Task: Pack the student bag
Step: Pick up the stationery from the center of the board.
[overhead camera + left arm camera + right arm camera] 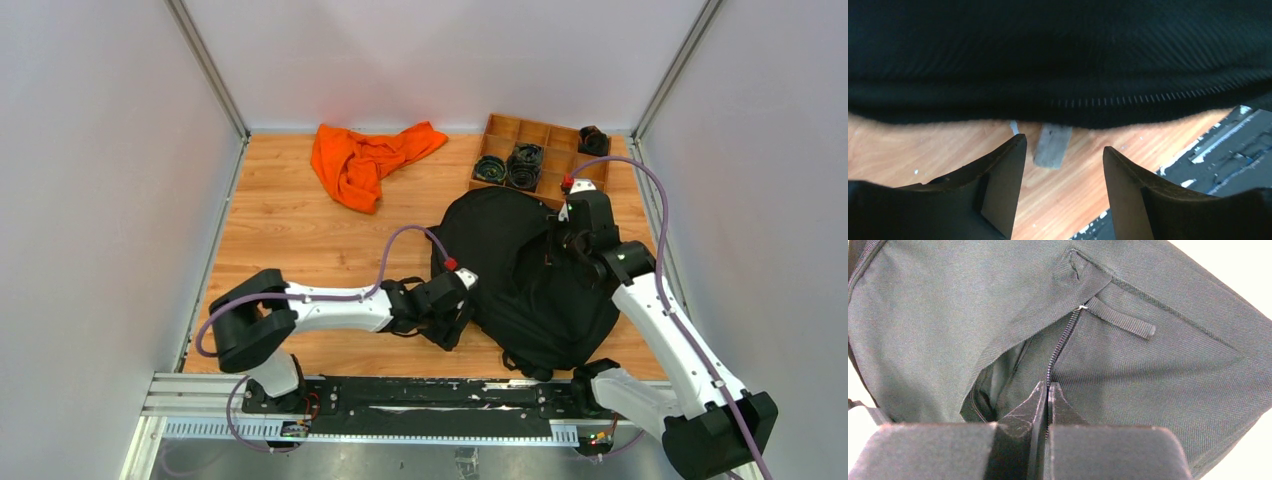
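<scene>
Student bag seemingly pinched by right end effector (left one agape).

The left arm at lower left and the right arm at lower right have white link shells between bulky black joint housings. A lilac cable loops along each. A red cap tops each black wrist. The fingers are matte black wedges, scuffed at the edges

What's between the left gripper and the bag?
In the left wrist view, only bare tabletop and a small grey tab sticking out from under the student bag.
</scene>
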Controlling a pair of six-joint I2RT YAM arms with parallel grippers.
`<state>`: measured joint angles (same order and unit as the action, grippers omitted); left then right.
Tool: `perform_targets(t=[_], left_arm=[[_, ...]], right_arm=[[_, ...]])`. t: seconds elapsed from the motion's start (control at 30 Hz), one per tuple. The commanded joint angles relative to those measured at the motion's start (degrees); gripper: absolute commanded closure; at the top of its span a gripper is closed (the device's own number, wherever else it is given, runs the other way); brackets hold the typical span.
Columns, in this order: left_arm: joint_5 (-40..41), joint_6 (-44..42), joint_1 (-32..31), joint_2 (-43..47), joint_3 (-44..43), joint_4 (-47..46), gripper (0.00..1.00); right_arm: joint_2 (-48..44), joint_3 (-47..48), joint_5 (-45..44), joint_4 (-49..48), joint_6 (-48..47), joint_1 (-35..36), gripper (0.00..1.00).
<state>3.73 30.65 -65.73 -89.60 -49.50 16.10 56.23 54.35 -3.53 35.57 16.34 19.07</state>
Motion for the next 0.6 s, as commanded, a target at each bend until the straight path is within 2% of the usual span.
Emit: perform_targets(t=[0.0, 0.13, 0.2, 0.27, 0.3, 0.33, 0.4, 0.57], left_arm=[[1.78, -4.68, -0.45, -5.21, -3.02, -1.79, 0.36], [4.61, -5.39, -0.45, -7.67, -4.30, -0.67, 0.37], [5.25, -4.87, -0.47, -9.76, -6.10, 2.37, 0.42], [5.20, -4.97, -0.45, -12.30, -8.86, 7.13, 0.56], [5.23, -5.07, -0.51, -13.19, -9.97, 8.84, 0.72], [5.36, -4.97, -0.53, -13.05, -10.23, 9.95, 0.80], [5.79, -4.61, -0.53, -11.41, -9.96, 11.22, 0.91], [8.92, -3.84, -0.50, -2.73, -13.81, 17.96, 0.96]], right_arm=[[0.22, 0.91, 0.94, 0.93, -0.68, -0.44, 1.00], [-0.49, 0.77, 0.64, 1.08, -0.54, -0.44, 1.00], [-0.70, 0.53, 0.71, 1.08, -0.29, -0.44, 1.00], [-0.68, 0.26, 0.65, 1.08, -0.21, -0.46, 1.00], [-0.83, 0.19, 0.68, 1.08, -0.09, -0.44, 1.00], [-0.84, 0.15, 0.64, 1.03, -0.08, -0.44, 1.00], [-0.90, 0.22, 0.54, 1.08, -0.17, -0.44, 1.00], [-1.09, 0.45, 0.46, 0.87, -0.25, -0.44, 1.00]])
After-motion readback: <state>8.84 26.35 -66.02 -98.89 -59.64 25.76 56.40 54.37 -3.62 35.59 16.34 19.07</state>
